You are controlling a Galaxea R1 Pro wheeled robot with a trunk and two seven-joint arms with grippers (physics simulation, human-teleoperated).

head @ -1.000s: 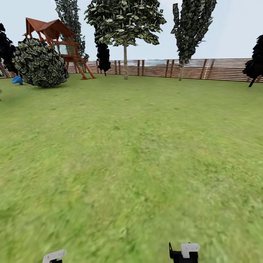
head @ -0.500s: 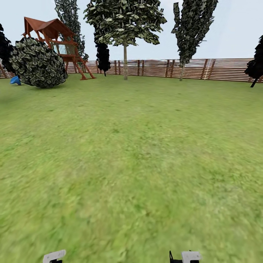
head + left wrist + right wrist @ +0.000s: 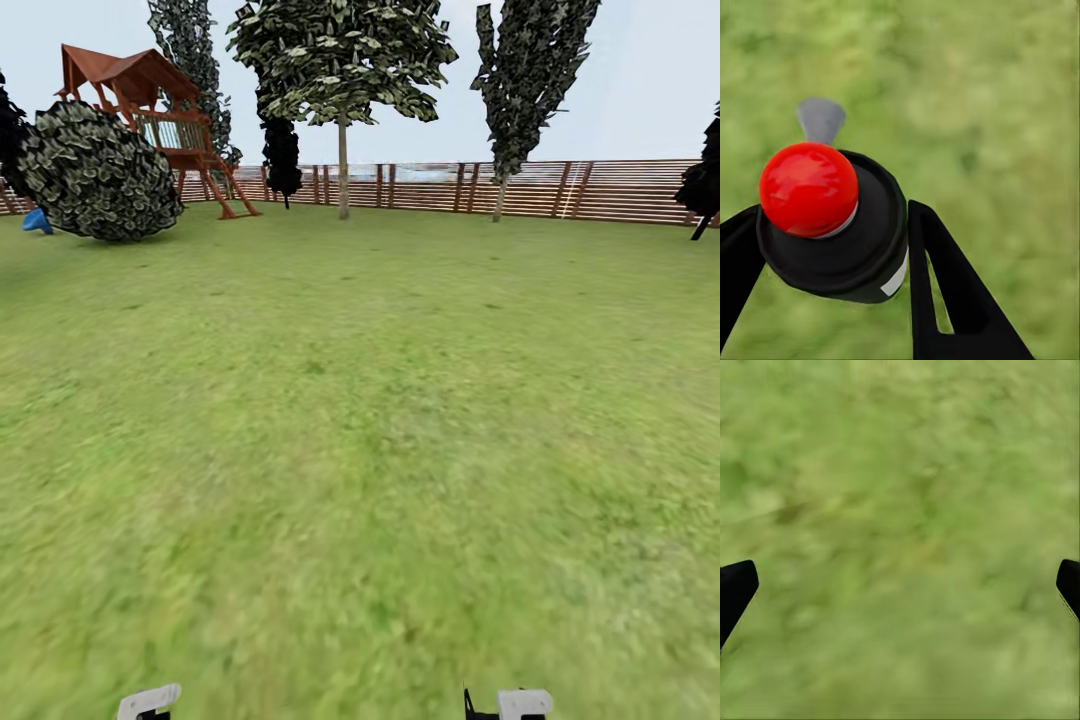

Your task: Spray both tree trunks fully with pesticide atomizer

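Left jaws [image 3: 832, 247] clamp the pesticide atomizer [image 3: 832, 225], its red cap up, above the garden lawn [image 3: 360, 420]. Right jaws [image 3: 900, 585] hang spread wide over bare grass. Far across the lawn, a pale-trunked tree [image 3: 343, 165] stands before the slatted fence [image 3: 600, 190], right of a wooden playhouse [image 3: 150, 100].

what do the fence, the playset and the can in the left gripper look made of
Fence: reddish-brown wood, going by its horizontal slats and posts. Playset: matching wood, matte. Can: matte black, plastic or metal, unclear; its red button is glossy, likely plastic, with a soft highlight.
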